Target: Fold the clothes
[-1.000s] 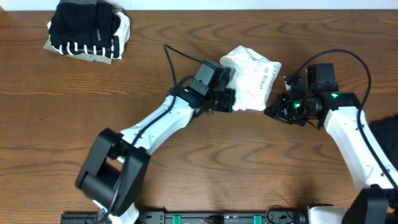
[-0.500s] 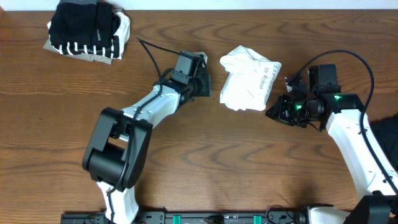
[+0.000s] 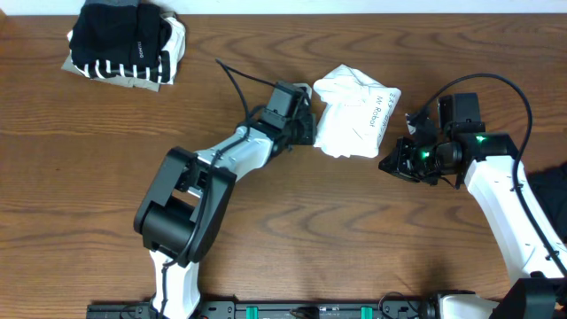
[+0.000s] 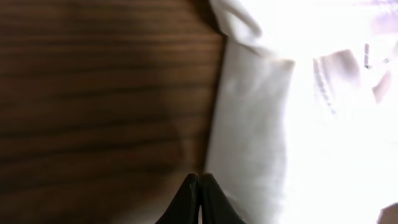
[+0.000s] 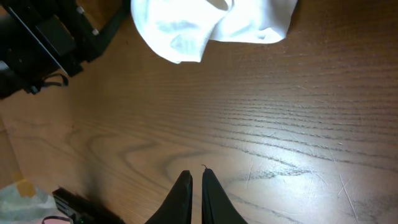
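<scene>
Again at the shirt's edge: left arm brought back to the bundle

The left gripper (image 3: 306, 129) has been returned to the left border of the white T-shirt (image 3: 353, 122). Half a second ago it had been drawn away toward the upper left, well apart from the cloth, and a second ago it was pressed up against this same side. In the left wrist view its fingers are seen closed tip to tip, with nothing caught between them, and the white fabric lies just beyond and to the right of the tips. No cloth has been taken up.

The shirt is found right of centre on the table (image 3: 354, 257), as a compact, rumpled bundle with a line of dark lettering (image 3: 383, 108) along its right side. Its outline has hardly been altered across the three overhead views.

The right gripper (image 3: 396, 160) has been kept where it was, just off the bundle's lower right corner. Its fingers are drawn nearly together over bare wood, and nothing is held.

A stack of folded clothes (image 3: 124, 42), black, striped and beige, sits at the far left corner.

The retreat and return are probably best read as a nudge or tidying pass. The shirt may well be judged folded already, though the bundle looks loose.
</scene>
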{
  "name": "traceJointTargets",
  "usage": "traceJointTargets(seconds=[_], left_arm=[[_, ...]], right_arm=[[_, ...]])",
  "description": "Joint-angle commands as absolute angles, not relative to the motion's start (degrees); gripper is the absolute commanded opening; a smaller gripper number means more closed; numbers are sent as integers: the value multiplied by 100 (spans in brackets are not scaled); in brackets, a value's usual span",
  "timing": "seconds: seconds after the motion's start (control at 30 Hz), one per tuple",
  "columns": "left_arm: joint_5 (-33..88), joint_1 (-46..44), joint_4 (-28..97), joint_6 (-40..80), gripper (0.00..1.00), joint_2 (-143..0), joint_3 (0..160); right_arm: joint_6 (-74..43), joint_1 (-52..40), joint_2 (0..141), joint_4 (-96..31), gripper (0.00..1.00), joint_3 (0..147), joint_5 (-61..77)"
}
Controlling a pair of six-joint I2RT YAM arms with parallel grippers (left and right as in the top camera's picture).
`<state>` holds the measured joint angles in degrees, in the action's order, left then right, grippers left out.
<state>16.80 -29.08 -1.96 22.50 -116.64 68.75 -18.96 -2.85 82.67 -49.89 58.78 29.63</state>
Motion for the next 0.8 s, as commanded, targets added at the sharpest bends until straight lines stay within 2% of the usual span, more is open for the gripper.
traceJointTargets(seconds=[0.0, 0.4, 0.77], left_arm=[[1754, -3103, -207, 2519, 6, -11775, 6853], [1756, -3667, -10, 3247, 6, -12215, 6853], [2296, -4174, 10, 3787, 6, -12193, 6853]], right_arm=[[-1815, -266, 8195, -5024, 6, 5990, 3028], [-1662, -263, 8195, -5295, 4, 5990, 3024], [-1660, -263, 8195, -5159, 5, 5990, 2974]])
